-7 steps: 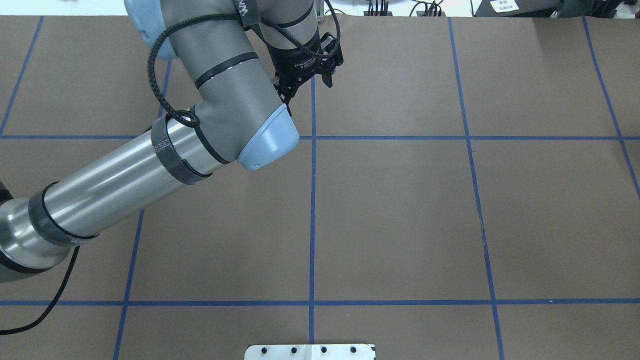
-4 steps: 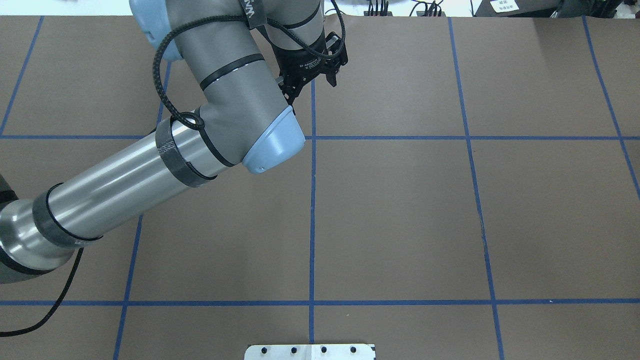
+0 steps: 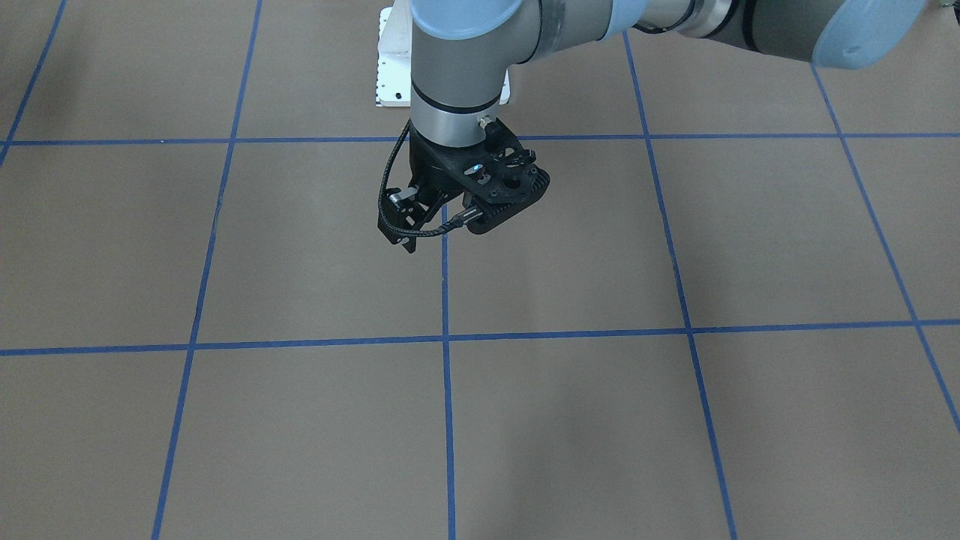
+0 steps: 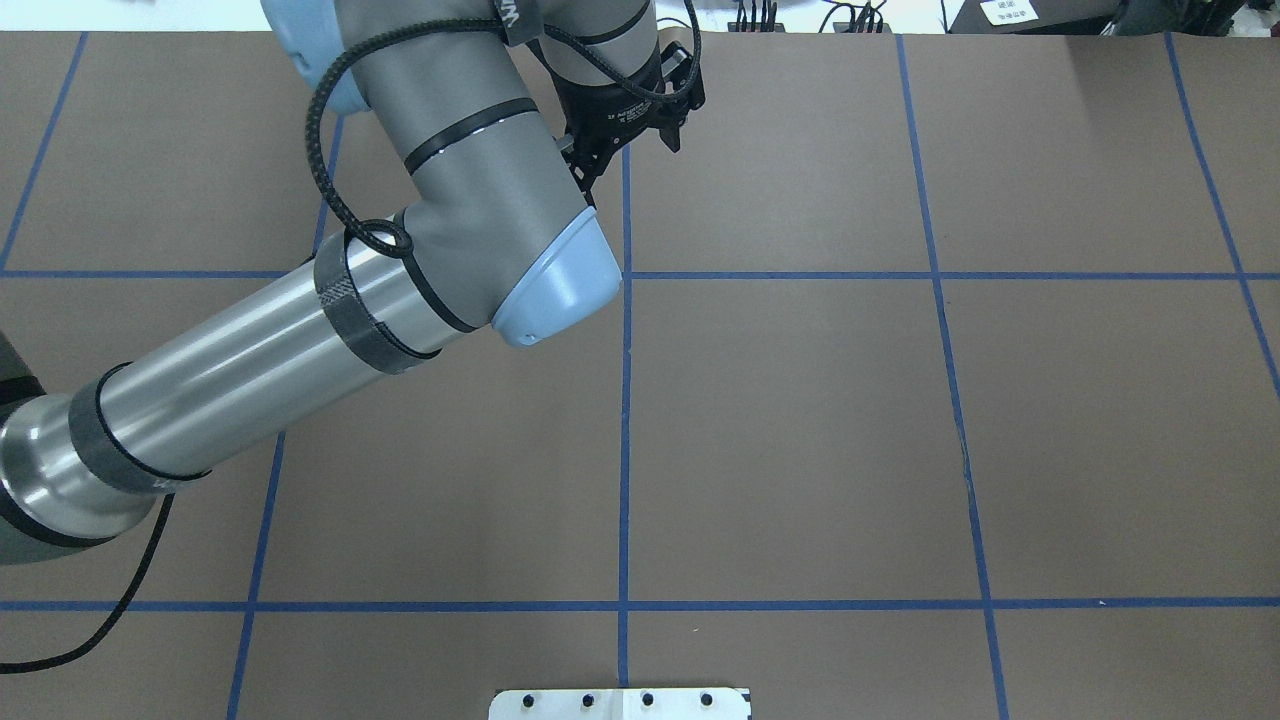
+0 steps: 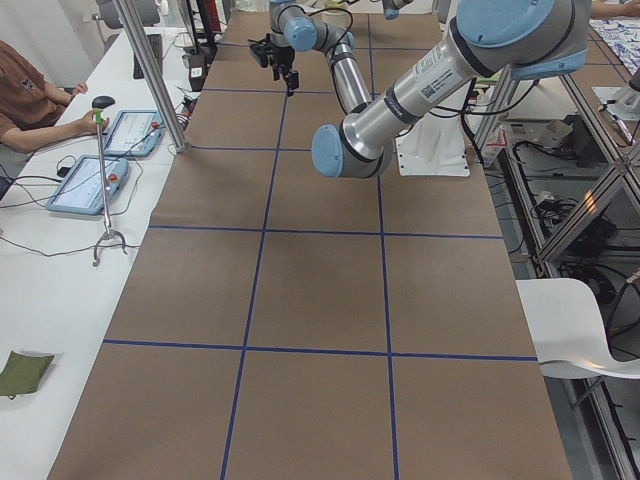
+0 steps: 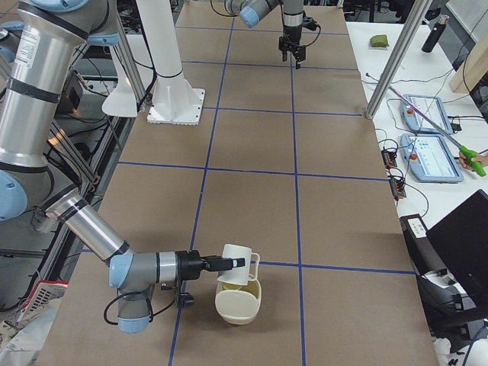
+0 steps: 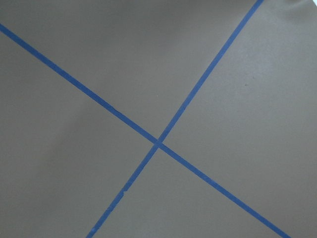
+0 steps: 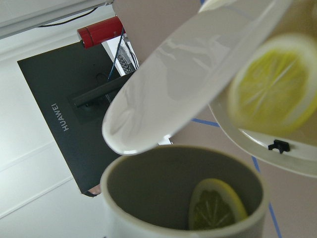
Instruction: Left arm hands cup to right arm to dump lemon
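The cream-white cup [image 6: 238, 259] is held tilted at the tip of my right gripper [image 6: 216, 264], just above a cream bowl [image 6: 238, 306]. That gripper shows only in the exterior right view, closed on the cup. In the right wrist view the cup's dark inside [image 8: 158, 188] holds a lemon slice [image 8: 215, 208]. Another lemon slice [image 8: 272, 91] lies in the bowl [image 8: 188, 84]. My left gripper [image 4: 628, 158] is open and empty, high over the far middle of the table, and also shows in the front view [image 3: 431, 232].
The brown table is marked with a blue tape grid [image 7: 158, 143]. A white base plate [image 4: 620, 703] sits at the robot's edge. A side table with tablets [image 6: 431, 156] and a black monitor [image 8: 64, 114] lies beyond the far edge.
My left arm has moved a little further from the robot and slightly right, with its gripper still open and empty.
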